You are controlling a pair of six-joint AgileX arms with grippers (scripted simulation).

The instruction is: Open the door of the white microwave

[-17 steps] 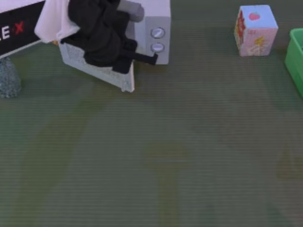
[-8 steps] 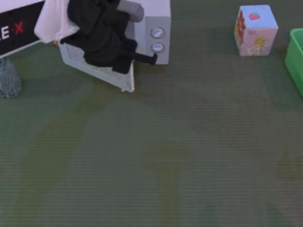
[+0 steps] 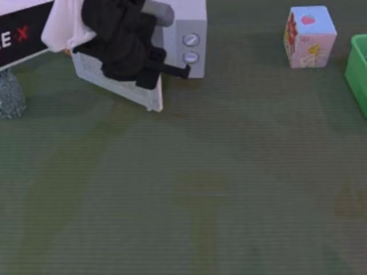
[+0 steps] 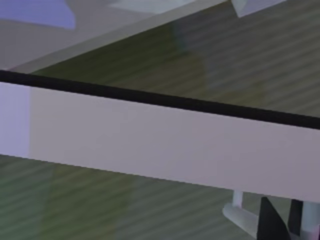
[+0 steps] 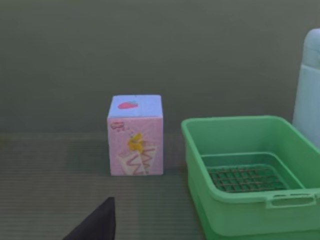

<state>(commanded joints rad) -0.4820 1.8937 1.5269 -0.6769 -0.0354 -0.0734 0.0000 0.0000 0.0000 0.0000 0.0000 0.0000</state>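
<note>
Door (image 3: 117, 86) of the microwave (image 3: 184, 34) stands swung out from the front at the table's far left, hinged on its left side, its free edge with the thin handle pointing toward the near side of the table. The mesh window shows grey along the panel. The left arm's black body hangs over the door and the microwave's open front, and the left gripper (image 3: 182, 70) reaches to the right, its dark fingers ending just in front of the control panel, below the two silver knobs (image 3: 191, 48). Whether those fingers are spread or closed cannot be told from above. In the left wrist view a pale white panel edge with a dark strip along it fills most of the picture, with green table (image 3: 229, 189) beyond, and no finger gap can be judged there either.

Farther right along the back of the table stands a pastel carton (image 3: 309, 35) with a strawberry picture on top, well apart from the microwave. Just beside it at the right edge is a green bin (image 3: 359, 69); the right wrist view shows a grid in its bottom. That same view shows only one dark fingertip of the right gripper (image 5: 95, 225), so its state cannot be told. A speckled grey object (image 3: 10, 96) sits at the left edge, below a black-and-white sign (image 3: 23, 31).
</note>
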